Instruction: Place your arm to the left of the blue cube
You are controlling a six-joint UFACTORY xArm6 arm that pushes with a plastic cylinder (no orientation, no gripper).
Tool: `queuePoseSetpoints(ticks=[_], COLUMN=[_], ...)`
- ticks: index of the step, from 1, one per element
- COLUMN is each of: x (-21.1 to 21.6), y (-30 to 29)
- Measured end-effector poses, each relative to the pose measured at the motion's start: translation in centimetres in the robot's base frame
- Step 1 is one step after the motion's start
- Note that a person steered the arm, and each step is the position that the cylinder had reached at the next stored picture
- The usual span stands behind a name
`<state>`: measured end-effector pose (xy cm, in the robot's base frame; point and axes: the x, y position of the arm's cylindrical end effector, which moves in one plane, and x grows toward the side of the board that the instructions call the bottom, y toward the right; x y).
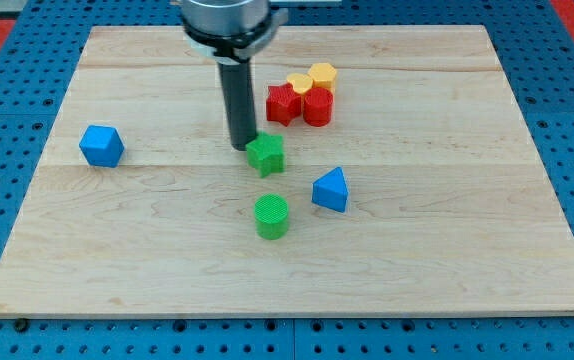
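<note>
Nearest the camera lies the pale wooden bench (87, 270), whose bare front edge runs along the view's bottom, and just behind that edge stands a green ribbed cylinder block (272, 216). The arm carries no jaws at all, only a straight dark rod, so there is nothing to call spread or pressed together. The rod's tip (242, 148) rests on the bench touching, or all but touching, the upper-left side of a green star-shaped block (265, 154) near the middle.

Going outward, a blue triangular wedge block (331, 190) sits to the lower right of the tip. A cluster of a red star-like block (283, 103), a red cylinder block (317, 106) and two yellow blocks (314, 79) sits near to the upper right.

The blue cube (101, 146) lies well apart, far toward the view's left. The tip is on its right, so the task appears hardly begun: the rod has yet to cross the bench and settle beyond the cube's left face. No block stands between them, but a straight run would likely strike the cube, so a path around it seems needed.
</note>
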<state>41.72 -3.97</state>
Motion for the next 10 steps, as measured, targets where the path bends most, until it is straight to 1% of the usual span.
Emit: queuePoseSetpoints(ticks=[1, 2, 3, 4, 6, 7, 8, 9, 10], x=[3.3, 5.6, 5.4, 5.4, 11.0, 7.2, 4.5, 4.4, 3.0], y=[2.9, 3.5, 0.7, -6.3, -19.5, -24.2, -26.5, -26.5, -26.1])
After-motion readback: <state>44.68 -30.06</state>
